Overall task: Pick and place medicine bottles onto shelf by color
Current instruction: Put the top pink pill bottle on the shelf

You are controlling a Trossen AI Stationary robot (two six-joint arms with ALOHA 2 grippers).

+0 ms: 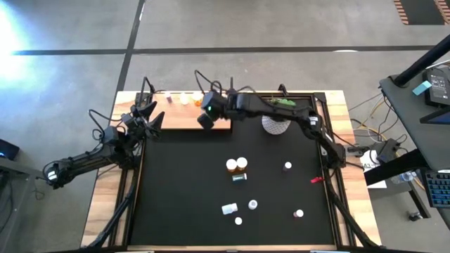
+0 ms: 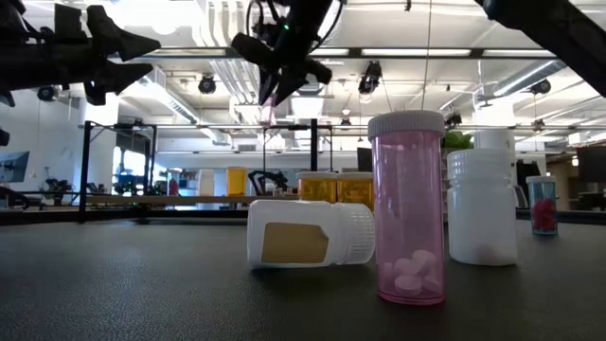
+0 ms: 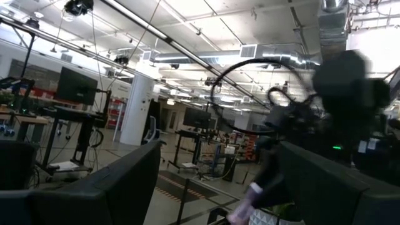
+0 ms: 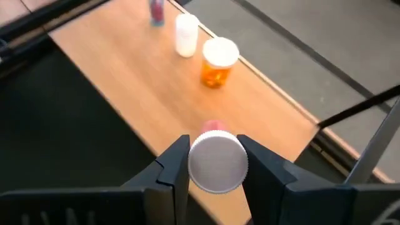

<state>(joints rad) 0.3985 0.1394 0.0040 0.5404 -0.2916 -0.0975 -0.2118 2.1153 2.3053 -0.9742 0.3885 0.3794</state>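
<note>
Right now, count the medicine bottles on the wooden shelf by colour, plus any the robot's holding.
On the shelf:
blue bottle: 1
white bottle: 1
orange bottle: 1
In the right gripper:
held pinkish bottle: 1
Total: 4

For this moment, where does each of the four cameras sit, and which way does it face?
High view: overhead, looking straight down at the black mat; both arms show, right gripper over the shelf.
Low view: at mat level, looking across past a pink bottle into the room; arms enter from above.
Left wrist view: aimed level into the room; its own dark fingers show, standing apart.
Right wrist view: looking down at the shelf; its fingers clamp a white-capped bottle.
Shared: high and right wrist views both show bottles standing on the shelf.
</note>
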